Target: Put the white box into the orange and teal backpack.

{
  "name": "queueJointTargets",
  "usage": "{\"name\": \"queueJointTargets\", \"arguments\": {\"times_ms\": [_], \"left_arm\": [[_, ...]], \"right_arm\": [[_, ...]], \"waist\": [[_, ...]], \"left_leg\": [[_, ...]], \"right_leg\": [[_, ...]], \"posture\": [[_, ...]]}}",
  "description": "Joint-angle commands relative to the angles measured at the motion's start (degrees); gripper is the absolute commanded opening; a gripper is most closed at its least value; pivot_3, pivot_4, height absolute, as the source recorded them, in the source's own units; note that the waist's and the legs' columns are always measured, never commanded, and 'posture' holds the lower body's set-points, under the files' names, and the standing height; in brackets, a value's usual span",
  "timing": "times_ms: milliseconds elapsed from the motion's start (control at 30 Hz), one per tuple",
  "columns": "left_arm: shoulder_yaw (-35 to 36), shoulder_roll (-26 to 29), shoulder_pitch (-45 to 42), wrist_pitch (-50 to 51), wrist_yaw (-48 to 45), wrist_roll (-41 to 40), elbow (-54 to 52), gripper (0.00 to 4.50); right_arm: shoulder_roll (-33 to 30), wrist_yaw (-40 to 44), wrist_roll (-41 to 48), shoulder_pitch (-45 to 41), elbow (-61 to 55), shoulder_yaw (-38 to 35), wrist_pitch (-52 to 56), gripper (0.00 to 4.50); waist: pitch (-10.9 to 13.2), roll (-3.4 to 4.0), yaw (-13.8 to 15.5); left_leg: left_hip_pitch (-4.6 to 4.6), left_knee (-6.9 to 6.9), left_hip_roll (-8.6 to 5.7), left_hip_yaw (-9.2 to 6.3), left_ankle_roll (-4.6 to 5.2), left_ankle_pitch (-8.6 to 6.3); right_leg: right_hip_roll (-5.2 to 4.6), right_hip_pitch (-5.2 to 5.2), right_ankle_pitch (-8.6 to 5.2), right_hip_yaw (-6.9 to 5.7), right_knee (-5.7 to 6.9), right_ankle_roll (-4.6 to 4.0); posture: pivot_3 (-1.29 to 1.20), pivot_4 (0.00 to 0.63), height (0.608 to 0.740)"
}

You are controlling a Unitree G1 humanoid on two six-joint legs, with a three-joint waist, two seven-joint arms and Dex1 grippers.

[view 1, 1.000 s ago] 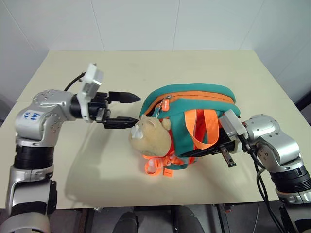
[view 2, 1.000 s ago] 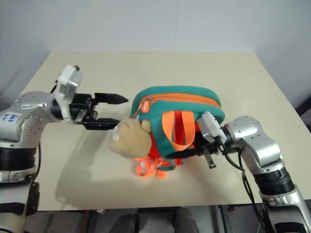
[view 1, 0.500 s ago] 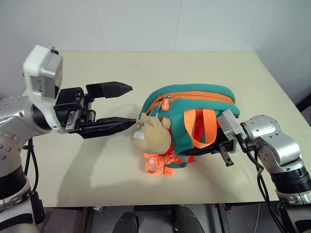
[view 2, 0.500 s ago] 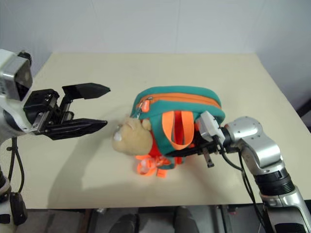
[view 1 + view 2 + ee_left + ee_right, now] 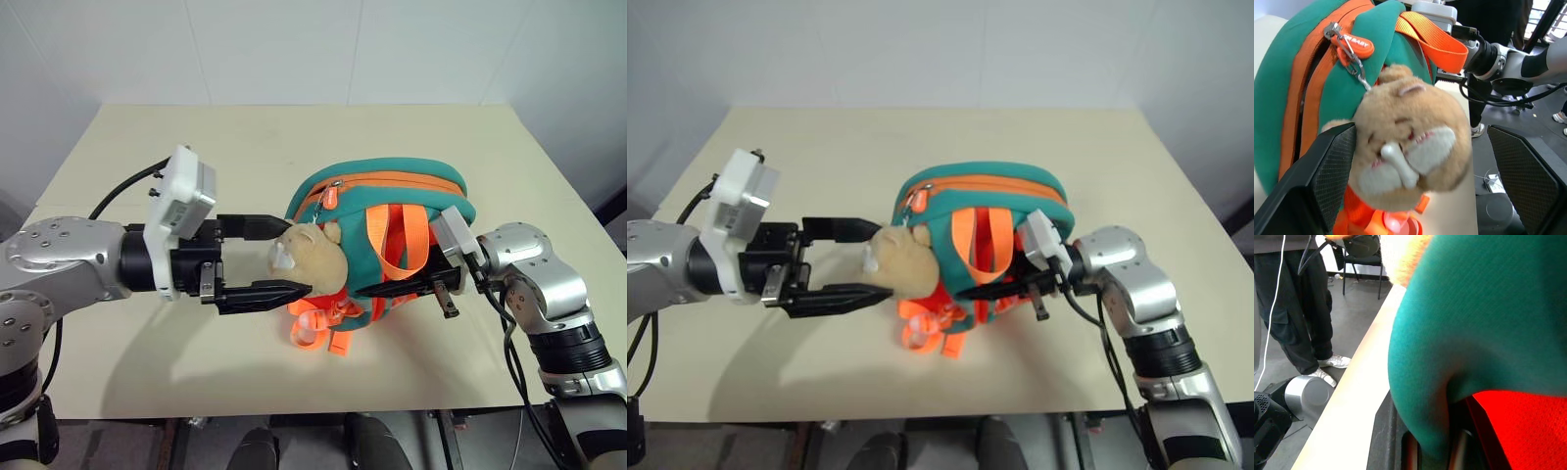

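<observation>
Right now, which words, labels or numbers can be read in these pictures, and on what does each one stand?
Small dark letters on the orange zipper tag of the backpack; they are too unclear to read.
No text can be read; the plush toy bears none.

Silver arms, black cables, white wrist blocks, black two-fingered left pincer.
</observation>
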Motion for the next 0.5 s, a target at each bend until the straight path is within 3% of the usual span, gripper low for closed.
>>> {"name": "queueJointTargets", "arguments": {"times_ms": [33, 100, 200, 500], "left_arm": [[-2.4, 0.2, -2.4, -0.4, 1.5, 1.7, 0.2, 4.50], [-3.4, 0.2, -2.6, -0.3, 1.4, 2.0, 0.3, 4.50], [-6.2, -0.5, -3.1, 0.1, 2.0, 3.5, 0.8, 3.89], [-4.5, -0.3, -4.1, 0.1, 0.9, 1.6, 2.1, 1.26]], "right_arm": [[0.7, 0.2, -0.2, -1.6, -0.5, -0.3, -0.9, 0.54], [0.9, 0.1, -0.3, -1.7, -0.5, -0.2, -0.9, 0.54], [1.3, -0.3, -0.5, -1.6, -0.8, -0.2, -0.8, 0.54], [1.0, -0.6, -0.4, -0.5, -1.8, -0.8, -0.6, 0.54]], "waist": [[0.0, 0.00, 0.1], [0.0, 0.00, 0.1], [0.0, 0.00, 0.1], [0.0, 0.00, 0.1]], "left_leg": [[-0.01, 0.00, 0.01, 0.00, 0.00, 0.00], [0.00, 0.00, 0.01, -0.01, 0.00, 0.00], [0.01, 0.01, 0.02, -0.01, 0.00, 0.00], [-0.01, -0.02, 0.06, -0.01, 0.00, 0.00]], "right_leg": [[0.02, 0.00, 0.00, 0.00, 0.00, 0.00], [0.02, 0.00, 0.00, 0.00, -0.02, 0.00], [0.03, 0.01, 0.00, 0.01, -0.01, 0.00], [0.11, 0.00, 0.00, 0.04, -0.01, -0.01]], "posture": [[0.00, 0.150, 0.740], [0.00, 0.150, 0.740], [0.00, 0.150, 0.740], [0.00, 0.150, 0.740]]}}
